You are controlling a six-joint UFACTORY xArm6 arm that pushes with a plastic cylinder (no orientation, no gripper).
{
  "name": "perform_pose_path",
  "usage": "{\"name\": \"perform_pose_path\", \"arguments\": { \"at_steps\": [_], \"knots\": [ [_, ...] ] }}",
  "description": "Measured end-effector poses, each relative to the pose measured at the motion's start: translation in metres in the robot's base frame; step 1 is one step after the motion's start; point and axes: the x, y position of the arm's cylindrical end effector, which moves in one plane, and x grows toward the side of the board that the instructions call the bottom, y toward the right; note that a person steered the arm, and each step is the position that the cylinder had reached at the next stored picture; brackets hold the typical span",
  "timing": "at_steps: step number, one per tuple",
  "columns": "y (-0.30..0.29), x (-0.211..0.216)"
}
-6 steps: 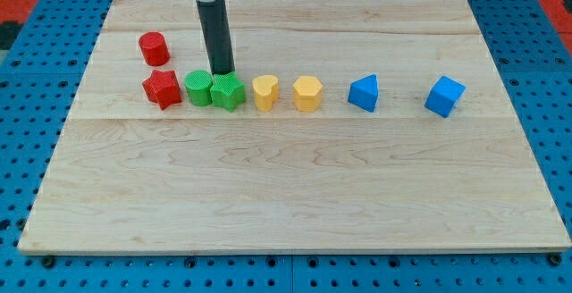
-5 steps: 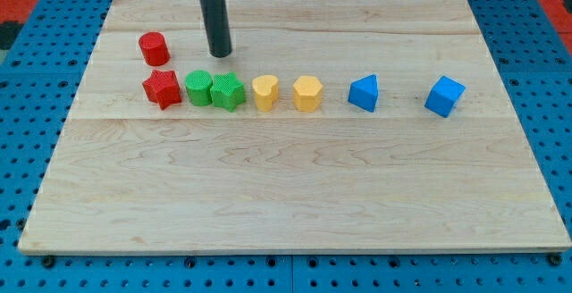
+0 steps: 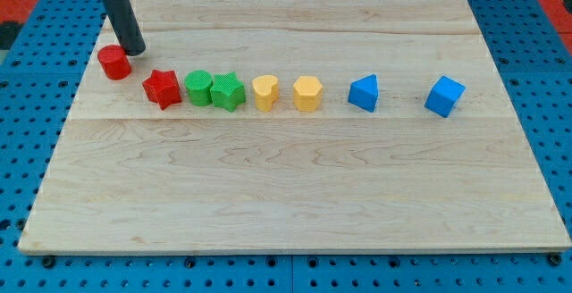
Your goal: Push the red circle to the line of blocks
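Observation:
The red circle (image 3: pixel 113 62) lies near the board's left edge, up and to the left of the row of blocks. My tip (image 3: pixel 133 51) rests just to the upper right of it, touching or nearly touching. The row runs rightward: red star (image 3: pixel 162 88), green circle (image 3: pixel 197 88), green star (image 3: pixel 227 91), yellow heart (image 3: pixel 264 92), yellow hexagon-like block (image 3: pixel 307 93), blue triangle-like block (image 3: pixel 363 93), blue cube (image 3: pixel 444 96). The red circle stands apart from the red star.
The wooden board (image 3: pixel 295 186) lies on a blue pegboard table (image 3: pixel 27 150). The red circle is close to the board's left edge (image 3: pixel 89 70).
My tip moved left from behind the green blocks to the red circle. The red circle slid left and slightly down, farther from the red star. The row has not moved.

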Motion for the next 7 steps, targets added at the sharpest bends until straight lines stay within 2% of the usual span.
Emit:
{"name": "perform_pose_path", "arguments": {
  "at_steps": [1, 2, 3, 4, 6, 7],
  "knots": [
    [-0.017, -0.035],
    [-0.036, -0.005],
    [-0.008, 0.014],
    [0.014, 0.014],
    [-0.028, 0.003],
    [-0.017, 0.034]
  ]
}}
